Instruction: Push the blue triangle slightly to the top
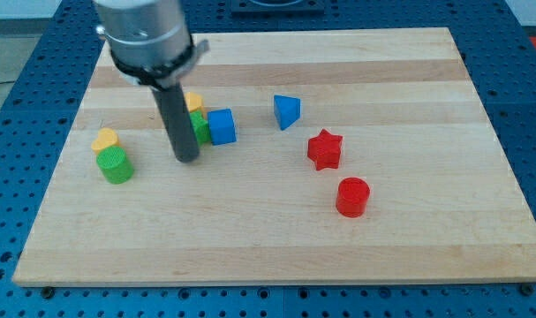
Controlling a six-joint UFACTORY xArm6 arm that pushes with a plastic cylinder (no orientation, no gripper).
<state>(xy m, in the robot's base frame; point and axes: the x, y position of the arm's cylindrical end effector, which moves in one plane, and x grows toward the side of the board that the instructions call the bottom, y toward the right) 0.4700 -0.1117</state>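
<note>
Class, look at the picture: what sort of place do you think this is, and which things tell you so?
Probably a robotics lab bench: a wooden board on a blue perforated table, small coloured blocks such as the blue triangle, and my tip left of it.
</note>
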